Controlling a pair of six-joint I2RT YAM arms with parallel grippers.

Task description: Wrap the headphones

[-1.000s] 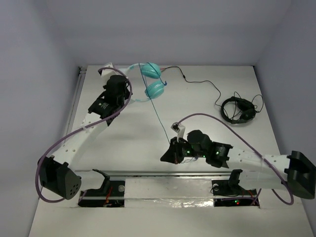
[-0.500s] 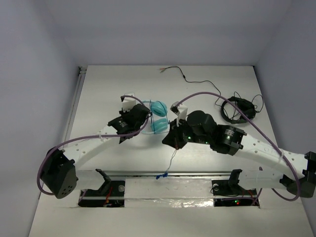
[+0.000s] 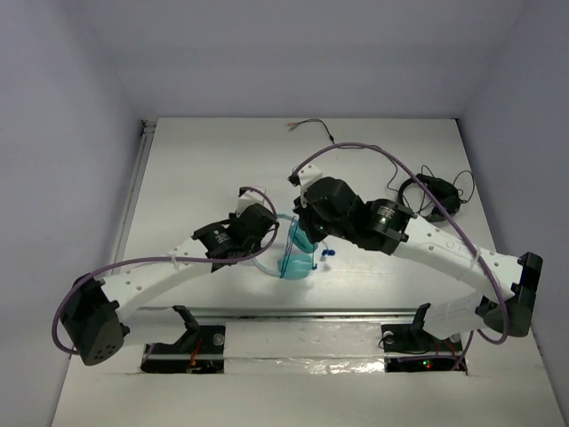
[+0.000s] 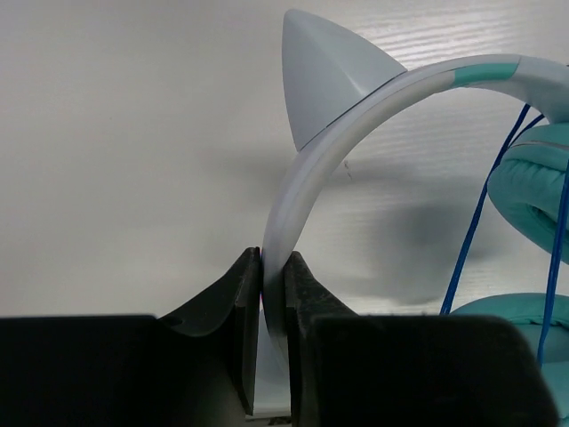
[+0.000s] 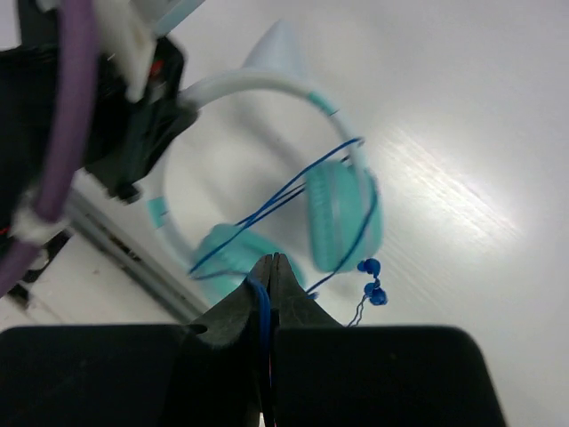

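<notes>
The teal headphones (image 3: 296,260) hang just above the table's middle front, between both arms. My left gripper (image 3: 269,236) is shut on their pale headband (image 4: 356,116), just below a pointed ear (image 4: 324,76); the teal cups (image 4: 533,196) hang at the right of that view. My right gripper (image 3: 307,235) sits right above the cups, shut on the thin blue cable (image 5: 293,187). The cable runs in loops across the cups (image 5: 342,213), and its blue plug end (image 5: 372,280) dangles beside them.
Black headphones (image 3: 431,197) lie at the right, and their black cable (image 3: 356,147) trails toward the far edge. A metal rail (image 3: 302,311) runs along the near edge, just in front of the teal headphones. White walls close in the table.
The left gripper has carried the headphones from farther back to the middle front. The right gripper has swung from the near side up over the cups, drawing the cable around them.
</notes>
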